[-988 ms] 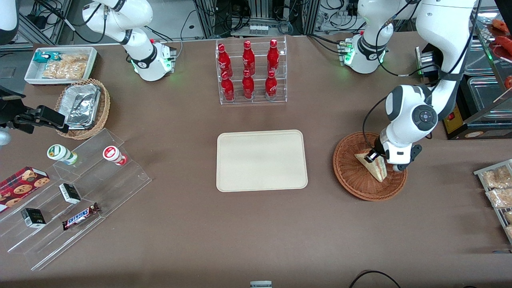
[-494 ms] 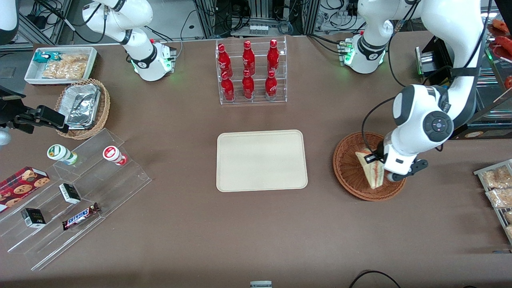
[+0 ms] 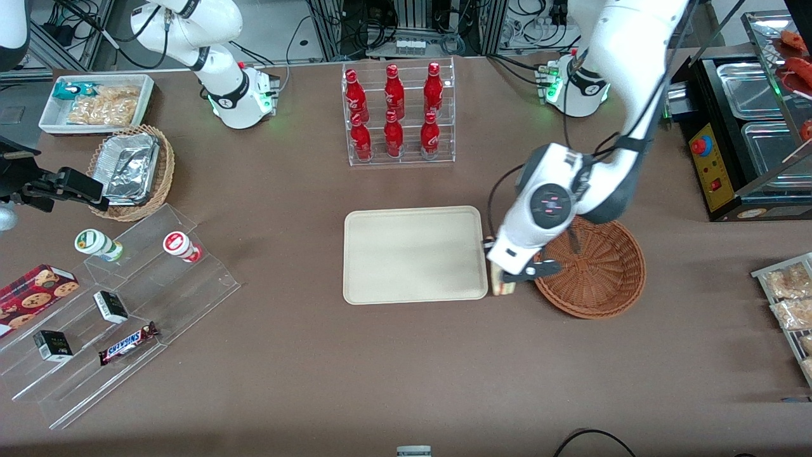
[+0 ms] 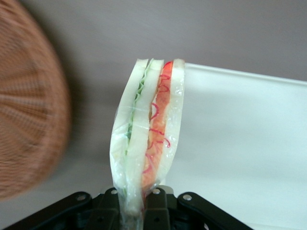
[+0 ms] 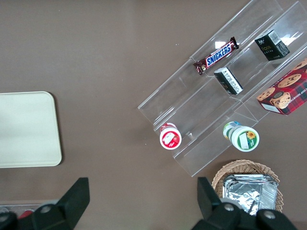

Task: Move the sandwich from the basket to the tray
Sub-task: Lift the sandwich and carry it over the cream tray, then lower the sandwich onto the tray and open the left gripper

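The cream-beige tray (image 3: pixel 415 254) lies flat in the middle of the brown table (image 3: pixel 380 368), a rounded rectangle with a low rim and nothing on it. Just beside the tray's edge that faces the working arm's end of the table, the gripper (image 3: pixel 502 279) hangs above the strip of table between tray and basket, its fingers (image 4: pixel 154 211) clamped on the sandwich (image 3: pixel 504 287).

In the left wrist view the sandwich (image 4: pixel 146 139) stands on end with its cut edge toward the camera: pale white bread slices, a green leafy layer down one side, a red and pink layer with thin red strands down the other, all inside a clear glossy wrapper (its lower end is pinched between the black fingertips). The tray's rim (image 4: pixel 249 79) shows beside it, and the basket's weave (image 4: pixel 29 110) on its opposite flank.

Next toward the working arm's end sits the round reddish-brown wicker basket (image 3: pixel 599 270), shallow and with nothing in it; the arm's white wrist covers part of its rim nearest the tray.
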